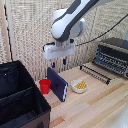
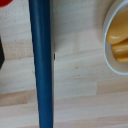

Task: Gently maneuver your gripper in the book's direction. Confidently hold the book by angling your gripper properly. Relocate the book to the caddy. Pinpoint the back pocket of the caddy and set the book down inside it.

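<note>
The book (image 1: 58,83) is thin and dark navy. It stands upright on the wooden table between a red cup and a bowl. In the wrist view it shows edge-on from above as a long dark blue strip (image 2: 43,65). My gripper (image 1: 57,63) hangs directly above the book's top edge with its two dark fingers spread apart, holding nothing. The fingers are just above the book and do not touch it. The black fabric caddy (image 1: 15,85) with a cross divider stands at the exterior view's left, close to the book.
A small red cup (image 1: 45,86) stands beside the book on the caddy side, also in the wrist view (image 2: 5,2). A white bowl (image 1: 79,86) of yellow pieces sits on the book's other side. A toaster oven (image 1: 114,54) with its door down stands at the back right.
</note>
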Controlling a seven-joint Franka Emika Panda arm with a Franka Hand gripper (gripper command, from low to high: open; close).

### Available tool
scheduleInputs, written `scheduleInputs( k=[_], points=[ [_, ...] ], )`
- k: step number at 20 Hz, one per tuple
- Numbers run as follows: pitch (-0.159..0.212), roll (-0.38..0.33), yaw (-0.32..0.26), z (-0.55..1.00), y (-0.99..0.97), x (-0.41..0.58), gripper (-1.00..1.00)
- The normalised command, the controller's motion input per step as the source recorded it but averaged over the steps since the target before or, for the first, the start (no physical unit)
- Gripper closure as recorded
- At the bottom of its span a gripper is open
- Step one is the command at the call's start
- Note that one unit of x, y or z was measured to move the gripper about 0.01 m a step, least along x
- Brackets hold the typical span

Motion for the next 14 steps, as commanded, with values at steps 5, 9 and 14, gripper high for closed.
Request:
scheduleInputs(
  k=[5,9,14],
  points=[
    [0.011,0.000,0.053,-0.24,0.05,0.209,-1.00],
    [0.017,-0.010,0.010,-0.21,0.12,0.074,-1.00],
    [0.035,-0.017,-0.040,-0.14,0.12,0.045,1.00]
  ],
)
